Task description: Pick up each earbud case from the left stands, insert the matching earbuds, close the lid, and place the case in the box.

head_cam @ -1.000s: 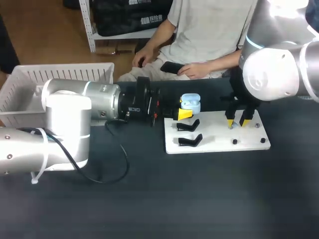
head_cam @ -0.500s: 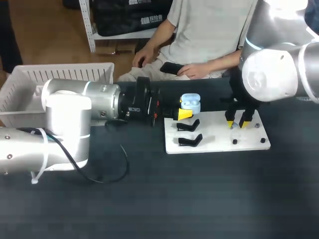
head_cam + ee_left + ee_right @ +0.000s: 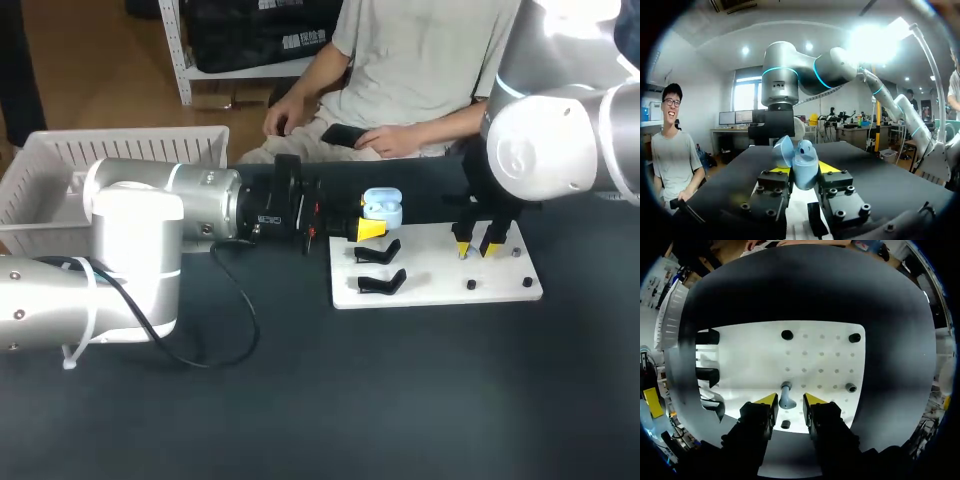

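Box (image 3: 120,140) is sitting far left on the table (image 3: 400,400), well apart from everything else.

Left gripper (image 3: 372,228) is reaching in level from the left and clamping the case (image 3: 382,207), holding it just off the board's (image 3: 440,270) left far corner. In the left wrist view the case (image 3: 802,162) is sitting pinched between the fingers with the lid hanging open. The mouth seems to be facing roughly up, but I can't tell the exact tilt.

Stands (image 3: 378,250) are sitting on the board's left part, just beside and below the held case, all three showing empty.

Right gripper (image 3: 476,244) is pointing straight down over the board's right half, fingers spread. In the right wrist view the earbud (image 3: 786,396) is standing on the board right between the yellow tips of that gripper (image 3: 790,399), with a gap showing on each side, so nothing is being gripped yet. Its long axis is running along the approach line, so the fingers are already straddling it and the grab looks like a plain squeeze.

Judging the step: right arm is picking the earbud and left arm is presenting the case. The right arm is the nearer one to the earbud, and the case is lying to its left across the board.

Pegs (image 3: 854,337) are standing toward the board's other edges, apart from the fingers, so closing room looks fine. The carry leftward is passing over the stands, so I'd lift first. Board edge is lying close behind the gripper.
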`<state>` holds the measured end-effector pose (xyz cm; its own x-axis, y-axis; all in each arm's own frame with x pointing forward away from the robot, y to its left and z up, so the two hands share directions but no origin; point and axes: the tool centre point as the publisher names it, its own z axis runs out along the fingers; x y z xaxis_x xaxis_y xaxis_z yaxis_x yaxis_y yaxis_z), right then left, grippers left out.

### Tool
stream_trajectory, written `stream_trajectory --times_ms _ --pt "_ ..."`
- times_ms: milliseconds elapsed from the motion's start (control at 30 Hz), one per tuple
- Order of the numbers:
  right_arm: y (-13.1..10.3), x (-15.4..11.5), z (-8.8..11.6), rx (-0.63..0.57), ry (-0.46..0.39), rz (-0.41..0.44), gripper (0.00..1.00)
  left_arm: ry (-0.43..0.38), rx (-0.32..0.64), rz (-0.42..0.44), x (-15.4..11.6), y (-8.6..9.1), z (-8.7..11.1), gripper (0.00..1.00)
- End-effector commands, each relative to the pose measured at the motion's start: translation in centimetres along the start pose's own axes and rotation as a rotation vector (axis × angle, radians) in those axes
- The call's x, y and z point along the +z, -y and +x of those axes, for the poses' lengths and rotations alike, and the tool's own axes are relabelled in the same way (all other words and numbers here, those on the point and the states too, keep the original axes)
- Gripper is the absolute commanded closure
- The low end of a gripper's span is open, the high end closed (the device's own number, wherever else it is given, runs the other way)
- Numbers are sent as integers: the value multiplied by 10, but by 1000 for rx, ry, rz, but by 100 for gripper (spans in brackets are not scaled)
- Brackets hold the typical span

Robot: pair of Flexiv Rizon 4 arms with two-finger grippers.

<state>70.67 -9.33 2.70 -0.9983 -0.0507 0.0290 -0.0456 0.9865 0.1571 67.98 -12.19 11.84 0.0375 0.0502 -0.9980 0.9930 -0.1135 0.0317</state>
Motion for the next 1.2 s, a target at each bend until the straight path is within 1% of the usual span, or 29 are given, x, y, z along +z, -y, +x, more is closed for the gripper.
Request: stream_trajectory --times_ms 33,367,467,800,900,1000,1033,1067,1200 --pt "-1 1 -2 1 -4 -2 67 0 3 -7 1 2 0 100" --pt "-5 1 -1 -1 0 -8 69 0 3 -7 1 2 0 100" --pt "-4 1 -1 2 3 -7 71 0 3 -7 1 2 0 100" --pt "-2 4 2 13 1 0 72 0 3 -7 1 2 0 100" --pt "-2 3 2 15 6 -2 76 0 3 -7 1 2 0 100" --pt "-2 3 2 15 9 -2 84 0 3 -7 1 2 0 100" --pt "-2 3 2 15 10 -2 89 0 3 -7 1 2 0 100" --pt "-2 3 2 14 10 0 100 0 3 -7 1 2 0 100" --pt "-2 0 2 14 13 1 100 0 3 -7 1 2 0 100"
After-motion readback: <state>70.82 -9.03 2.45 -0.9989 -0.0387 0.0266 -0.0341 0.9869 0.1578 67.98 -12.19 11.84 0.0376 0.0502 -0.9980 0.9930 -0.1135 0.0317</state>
